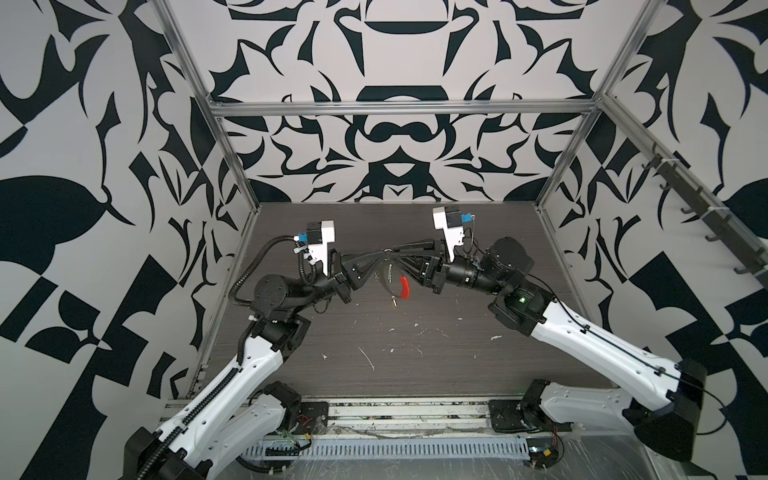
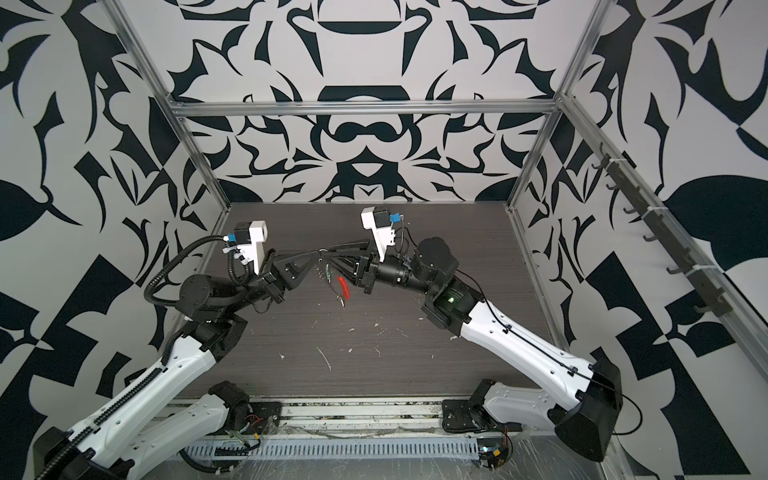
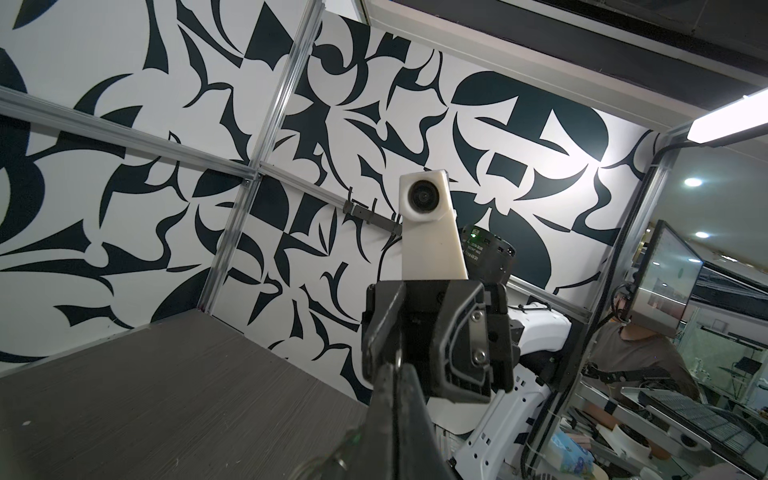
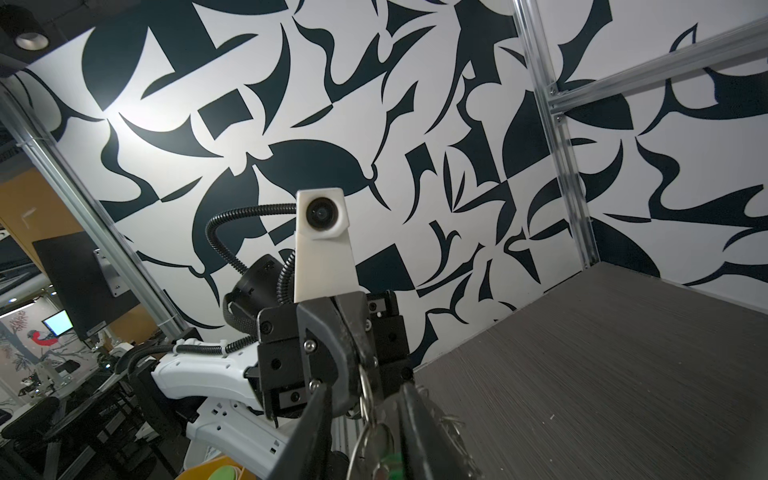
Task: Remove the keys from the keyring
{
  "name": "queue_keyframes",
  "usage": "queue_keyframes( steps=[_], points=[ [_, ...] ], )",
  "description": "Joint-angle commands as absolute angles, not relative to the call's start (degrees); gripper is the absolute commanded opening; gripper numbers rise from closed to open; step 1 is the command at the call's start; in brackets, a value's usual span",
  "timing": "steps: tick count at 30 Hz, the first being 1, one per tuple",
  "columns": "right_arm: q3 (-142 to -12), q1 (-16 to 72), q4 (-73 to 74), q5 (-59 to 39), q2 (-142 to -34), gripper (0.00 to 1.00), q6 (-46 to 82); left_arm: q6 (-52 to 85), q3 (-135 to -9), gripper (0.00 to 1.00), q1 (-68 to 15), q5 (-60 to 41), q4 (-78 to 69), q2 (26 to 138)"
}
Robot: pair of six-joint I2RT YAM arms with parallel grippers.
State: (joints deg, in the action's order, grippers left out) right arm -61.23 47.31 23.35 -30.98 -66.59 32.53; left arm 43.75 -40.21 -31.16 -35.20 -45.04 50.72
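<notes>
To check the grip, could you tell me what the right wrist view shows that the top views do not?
Only the right wrist view resolves the silver rings, pinched by the left gripper, between the right gripper's open fingers. Only the top views show the keyring's red sleeve dangling below the grippers. Both show the green tag and the grippers meeting.

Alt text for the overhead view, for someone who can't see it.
The left gripper and right gripper meet tip to tip above a dark table, with a keyring bearing a red sleeve hanging just below them.
</notes>
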Motion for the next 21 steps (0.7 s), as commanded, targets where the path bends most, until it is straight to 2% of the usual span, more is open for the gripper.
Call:
queue_keyframes(
  steps=[1, 9, 16, 21],
  points=[
    [-62.57, 47.59, 27.49, -31.99, -65.78, 0.29, 33.09, 44.26, -39.73, 0.00, -31.28, -34.28, -48.34, 49.74],
    [-62.78, 47.67, 25.50, -31.90, -65.65, 0.20, 31.95, 44.65, -39.86, 0.00, -31.30, -34.89, -48.42, 49.83],
    [-63.37, 47.72, 24.21, -32.30, -65.79, 0.00, 31.16, 45.21, -39.88, 0.00, -31.27, -35.29, -48.43, 50.00],
    [-63.61, 47.72, 22.21, -32.58, -65.10, 0.00, 30.04, 45.95, -39.75, 0.00, -31.25, -34.91, -48.01, 49.76]
  ],
)
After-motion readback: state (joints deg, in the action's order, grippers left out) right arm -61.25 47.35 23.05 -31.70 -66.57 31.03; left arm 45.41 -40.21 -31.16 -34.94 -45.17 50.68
